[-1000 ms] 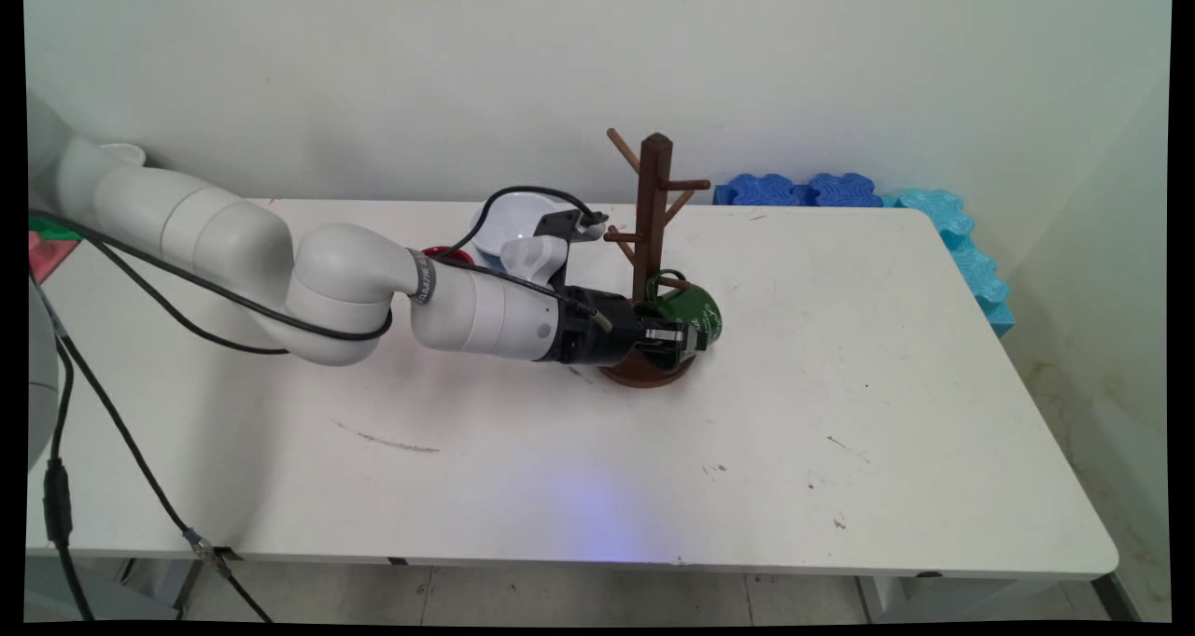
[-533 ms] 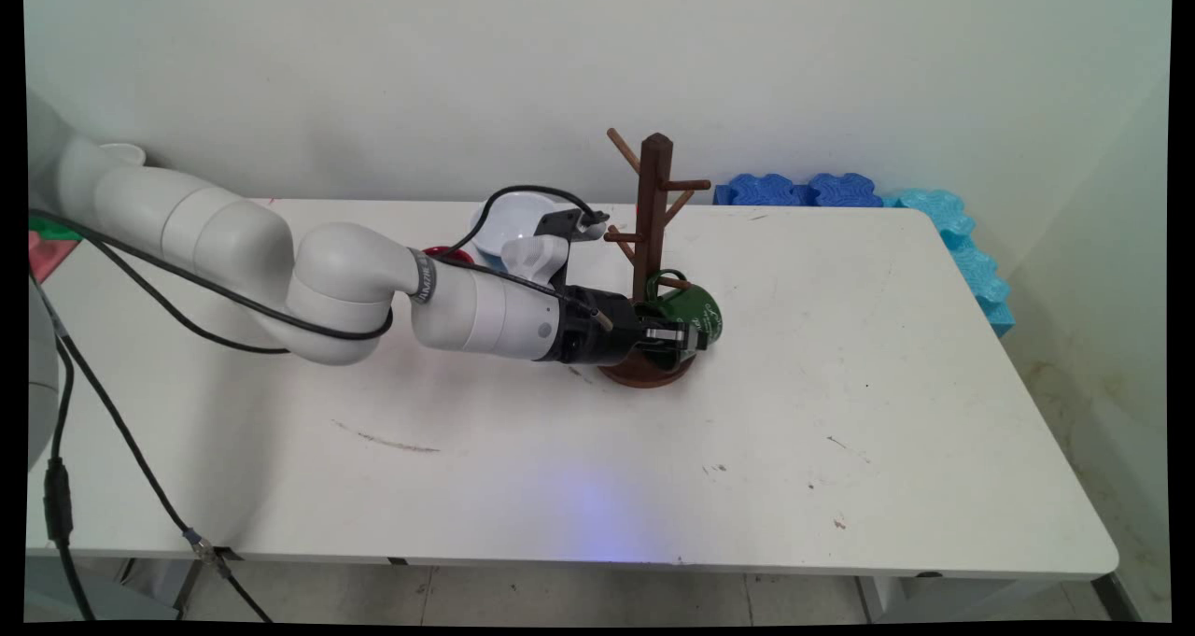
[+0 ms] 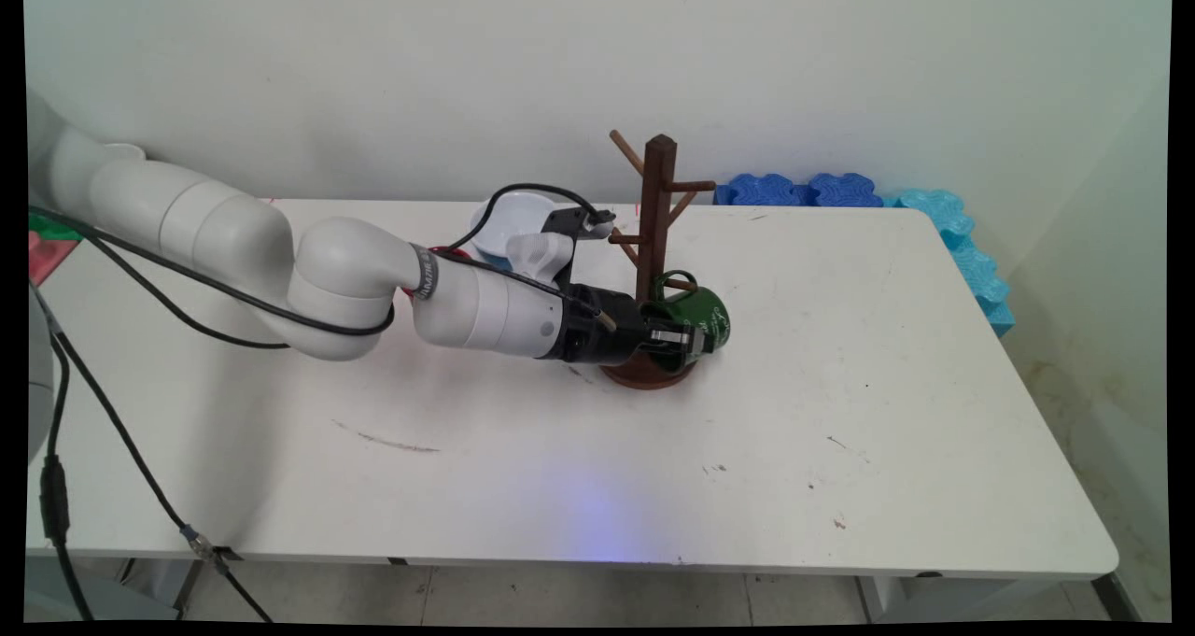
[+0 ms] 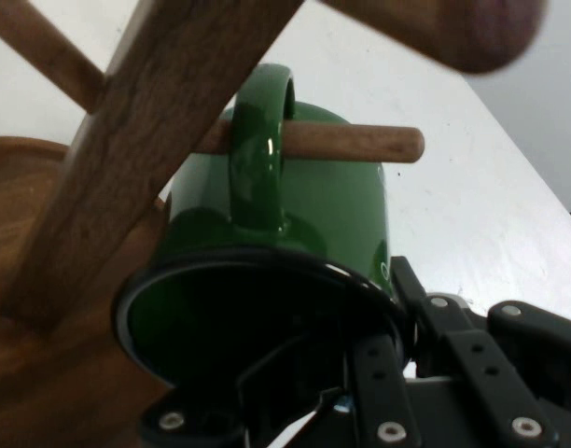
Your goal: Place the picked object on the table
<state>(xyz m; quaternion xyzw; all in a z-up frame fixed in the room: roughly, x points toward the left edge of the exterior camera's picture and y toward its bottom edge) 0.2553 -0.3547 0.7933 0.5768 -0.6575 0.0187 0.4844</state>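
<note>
The black gripper (image 3: 680, 340) reaches in horizontally from the left, low over the white table (image 3: 840, 384), and is clamped on the rim of a green mug (image 3: 702, 313). In the hand view 1 finger sits inside the mug's dark mouth and the other lies outside against the green wall, so the jaws pinch the rim between them.

The mug (image 4: 295, 224) lies on its side with its mouth toward the gripper. Its handle (image 4: 259, 149) is threaded over a low peg (image 4: 360, 143) of the brown wooden mug tree (image 3: 656, 234), and the peg's rounded tip pokes out past the handle. The mug hangs just above the tree's round base (image 3: 644, 374), beside the upright post.

The mug tree stands near the middle of the table, with several more bare pegs angling out higher up its post. Behind the arm's wrist a white bowl (image 3: 516, 218) sits toward the table's far edge, partly hidden by the arm and its cable. Blue foam pieces (image 3: 803, 190) line the far right corner against the wall.
</note>
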